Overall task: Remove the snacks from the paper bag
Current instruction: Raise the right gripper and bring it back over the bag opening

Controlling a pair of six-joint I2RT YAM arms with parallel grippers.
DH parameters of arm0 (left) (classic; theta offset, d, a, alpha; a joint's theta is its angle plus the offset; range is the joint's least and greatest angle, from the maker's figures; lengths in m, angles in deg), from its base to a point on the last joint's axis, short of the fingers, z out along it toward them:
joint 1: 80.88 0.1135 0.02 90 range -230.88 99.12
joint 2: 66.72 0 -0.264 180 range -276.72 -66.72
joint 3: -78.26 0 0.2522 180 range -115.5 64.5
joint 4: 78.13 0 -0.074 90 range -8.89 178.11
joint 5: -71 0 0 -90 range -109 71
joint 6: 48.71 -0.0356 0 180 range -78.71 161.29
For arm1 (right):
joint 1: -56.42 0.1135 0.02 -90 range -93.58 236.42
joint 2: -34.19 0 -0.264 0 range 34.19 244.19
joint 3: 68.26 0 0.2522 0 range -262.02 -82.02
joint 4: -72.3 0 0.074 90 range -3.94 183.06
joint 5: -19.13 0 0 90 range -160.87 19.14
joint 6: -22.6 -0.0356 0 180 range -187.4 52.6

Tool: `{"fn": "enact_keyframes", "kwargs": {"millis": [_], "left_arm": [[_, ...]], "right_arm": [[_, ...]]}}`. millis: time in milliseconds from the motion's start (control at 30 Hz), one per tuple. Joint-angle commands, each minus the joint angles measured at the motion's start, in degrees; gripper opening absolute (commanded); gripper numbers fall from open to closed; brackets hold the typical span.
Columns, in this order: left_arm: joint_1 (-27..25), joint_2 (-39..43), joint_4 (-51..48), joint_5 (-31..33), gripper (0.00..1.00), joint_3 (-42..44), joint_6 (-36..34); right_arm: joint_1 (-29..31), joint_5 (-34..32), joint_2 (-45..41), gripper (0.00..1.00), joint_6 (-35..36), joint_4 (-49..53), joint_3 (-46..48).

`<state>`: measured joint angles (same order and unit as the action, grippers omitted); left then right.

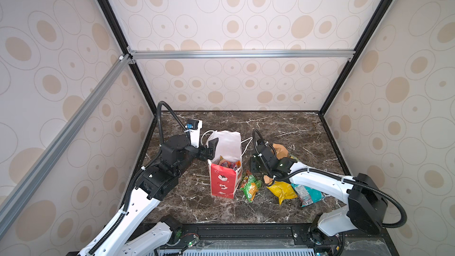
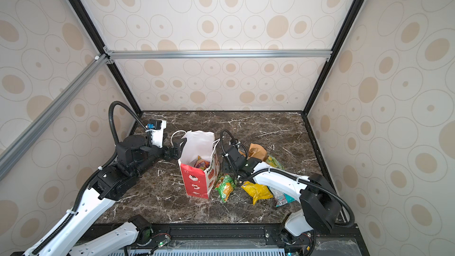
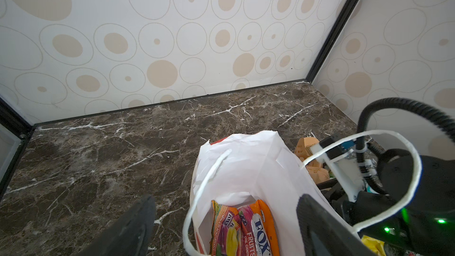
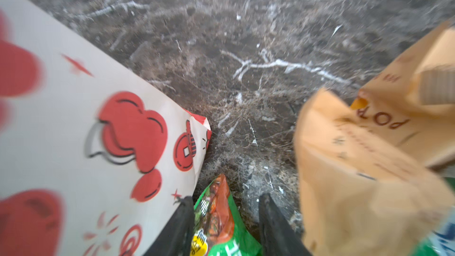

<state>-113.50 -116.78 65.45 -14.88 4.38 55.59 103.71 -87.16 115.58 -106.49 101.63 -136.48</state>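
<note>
Right gripper (image 4: 226, 198), jaws parted around green-and-red packet (image 4: 214, 220), between paper bag (image 4: 73, 131) and tan kraft pouch (image 4: 357, 168) on marble table (image 4: 246, 45).

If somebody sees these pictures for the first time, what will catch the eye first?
The red paper bag stands open in the middle of the dark marble table, with an orange FOX'S packet inside. Beside it, toward the right arm, lie a green-and-red packet, a yellow packet and a teal packet.
</note>
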Motion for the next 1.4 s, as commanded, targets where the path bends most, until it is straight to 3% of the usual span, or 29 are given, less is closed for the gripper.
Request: {"fn": "enact_keyframes", "kwargs": {"millis": [0, 367, 567, 733, 867, 1033, 1200, 1367], "left_arm": [[0.4, 0.3, 1.9, -0.3, 0.90, -0.4, -0.9], [0.4, 0.2, 1.2, -0.4, 0.91, -0.2, -1.2], [0.4, -0.1, 1.5, 0.1, 0.91, 0.0, -1.4], [0.4, -1.0, 1.2, -0.4, 0.87, 0.1, -0.4], [0.4, -1.5, 1.6, -2.0, 0.86, 1.0, 0.7], [0.5, -2.3, 0.2, -2.5, 0.81, 0.3, 0.9], [0.7, -4.1, -1.4, -2.1, 0.73, -0.2, 1.3], [1.1, -5.1, -2.6, 0.2, 0.69, -0.7, 2.3]], "right_arm": [[-0.5, -3.5, -5.2, 0.53, 0.2, 1.6, -0.7], [-0.6, -5.7, -20.3, 0.97, 6.6, 1.9, -2.9], [-0.7, -2.2, -25.0, 0.99, 9.6, 1.8, -8.0], [-0.6, 6.3, -24.4, 0.99, 11.2, 1.4, -15.6], [-0.7, 14.9, -19.7, 0.99, 13.8, 2.8, -23.3], [-0.1, 23.7, -7.6, 0.99, 16.1, 15.7, -37.9], [3.7, 22.2, 6.3, 0.98, 20.8, 33.5, -54.5], [5.0, 21.7, 15.1, 0.89, 21.9, 42.1, -63.8]]}}
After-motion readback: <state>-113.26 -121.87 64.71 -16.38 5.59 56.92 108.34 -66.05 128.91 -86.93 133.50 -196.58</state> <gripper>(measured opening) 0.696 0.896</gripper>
